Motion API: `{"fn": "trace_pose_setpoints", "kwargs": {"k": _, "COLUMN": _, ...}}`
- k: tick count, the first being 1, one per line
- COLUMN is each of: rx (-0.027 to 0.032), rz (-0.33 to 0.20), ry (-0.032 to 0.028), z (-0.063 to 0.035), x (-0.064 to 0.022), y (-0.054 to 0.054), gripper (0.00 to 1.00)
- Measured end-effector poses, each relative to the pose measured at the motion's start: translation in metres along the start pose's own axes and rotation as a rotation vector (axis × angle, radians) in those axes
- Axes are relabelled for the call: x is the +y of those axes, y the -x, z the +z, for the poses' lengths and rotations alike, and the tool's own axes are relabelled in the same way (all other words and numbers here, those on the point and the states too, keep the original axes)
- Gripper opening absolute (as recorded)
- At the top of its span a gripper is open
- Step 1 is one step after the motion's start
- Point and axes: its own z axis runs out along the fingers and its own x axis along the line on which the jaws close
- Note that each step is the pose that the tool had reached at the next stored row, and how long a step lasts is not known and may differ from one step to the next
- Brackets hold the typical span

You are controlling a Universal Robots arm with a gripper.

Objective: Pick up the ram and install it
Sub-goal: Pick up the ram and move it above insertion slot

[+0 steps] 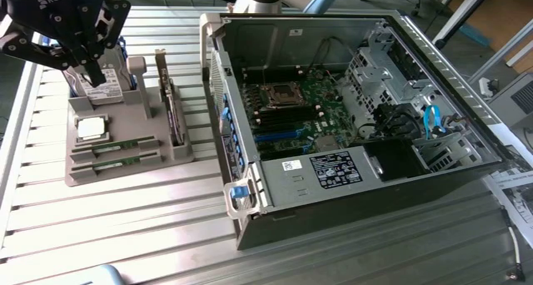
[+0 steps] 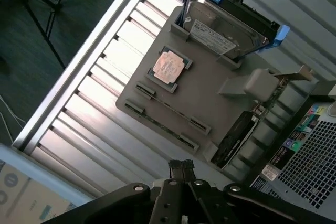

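Observation:
Two ram sticks, thin and green, lie on edge in the front slots of a grey holder (image 1: 125,132): one ram (image 1: 115,149) behind, the other ram (image 1: 112,166) in front. In the wrist view they show as thin lines, one ram (image 2: 173,107) and the second ram (image 2: 160,124). My black gripper (image 1: 98,79) hangs above the holder's back end, over the hard drive (image 1: 104,91) and well apart from the sticks. Its fingers are shut with nothing between them; the wrist view has the gripper (image 2: 181,166) looking down at the holder (image 2: 210,95).
The holder also carries a square silver processor (image 1: 92,127), a blue-framed hard drive (image 2: 226,24) and an upright expansion card (image 1: 173,113). On the exterior view's right lies an open computer case (image 1: 249,54) with its motherboard (image 1: 304,113) exposed. All rests on a ribbed metal table (image 1: 125,216).

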Motion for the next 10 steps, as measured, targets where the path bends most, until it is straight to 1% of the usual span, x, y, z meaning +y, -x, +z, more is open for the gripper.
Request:
{"fn": "trace_pose_setpoints", "kwargs": {"k": 1, "rx": 0.0005, "rz": -0.012, "ry": -0.0007, "z": 0.0000, "x": 0.0000, "y": 0.0000, "gripper": 0.11}}
{"fn": "trace_pose_setpoints", "kwargs": {"k": 2, "rx": 0.0022, "rz": -0.039, "ry": -0.0032, "z": 0.0000, "x": 0.0000, "y": 0.0000, "gripper": 0.11}}
{"fn": "trace_pose_setpoints", "kwargs": {"k": 7, "rx": 0.0065, "rz": -0.126, "ry": -0.0095, "z": 0.0001, "x": 0.0000, "y": 0.0000, "gripper": 0.11}}
{"fn": "trace_pose_setpoints", "kwargs": {"k": 10, "rx": 0.0083, "rz": -0.168, "ry": -0.0122, "z": 0.0001, "x": 0.0000, "y": 0.0000, "gripper": 0.11}}
